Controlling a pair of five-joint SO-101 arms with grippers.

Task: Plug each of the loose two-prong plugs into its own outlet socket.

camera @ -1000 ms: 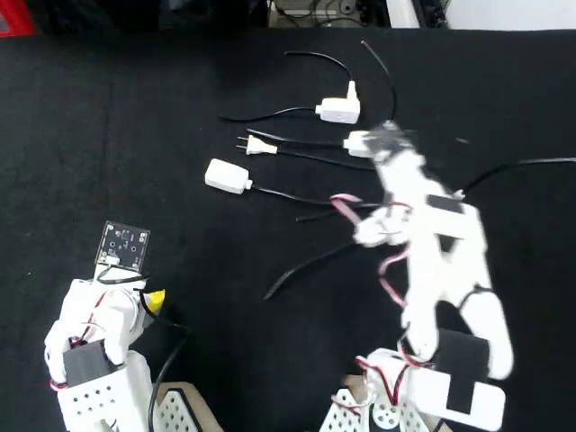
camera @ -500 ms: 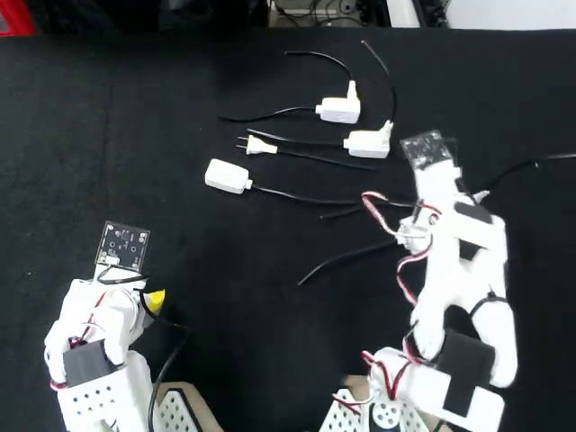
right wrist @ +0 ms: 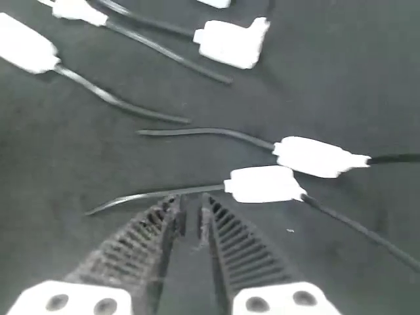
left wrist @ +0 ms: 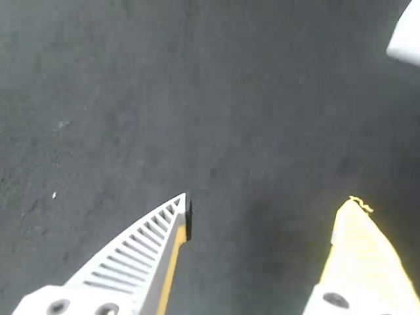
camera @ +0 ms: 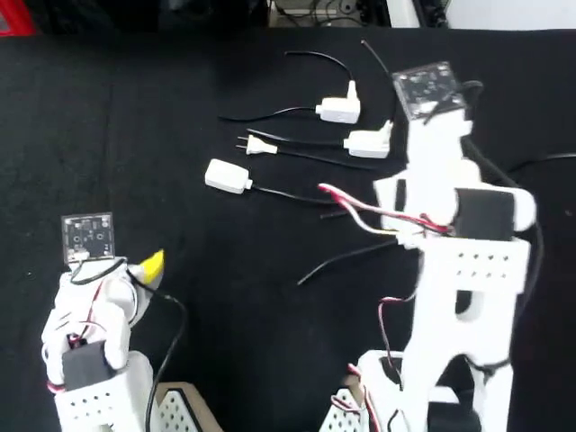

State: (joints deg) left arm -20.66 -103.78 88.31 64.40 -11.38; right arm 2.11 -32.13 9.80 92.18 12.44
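In the right wrist view my right gripper (right wrist: 191, 199) hangs shut and empty above the black table. Just beyond its fingertips lie two white connectors on black cables, one nearer (right wrist: 264, 184) and one farther (right wrist: 316, 157). Farther off lie an angled white plug (right wrist: 231, 43), a white socket block (right wrist: 26, 46) and a two-prong plug (right wrist: 75, 10). From above, the right arm (camera: 450, 207) stands tall over the cables, beside the angled plug (camera: 369, 141), the two-prong plug (camera: 248, 145), the socket block (camera: 227, 175) and another white plug (camera: 339, 110). My left gripper (left wrist: 268, 200) is open over bare cloth.
The left arm (camera: 90, 306) sits at the near left corner, its yellow finger (camera: 153, 263) pointing toward the table's middle. Loose black cable ends (camera: 310, 270) trail across the centre. A white object (left wrist: 407, 39) shows at the left wrist view's edge. Wide black cloth lies at the left.
The right arm has pulled back from the angled white plug and risen high over the cables. The left arm has swung slightly left and lifted.
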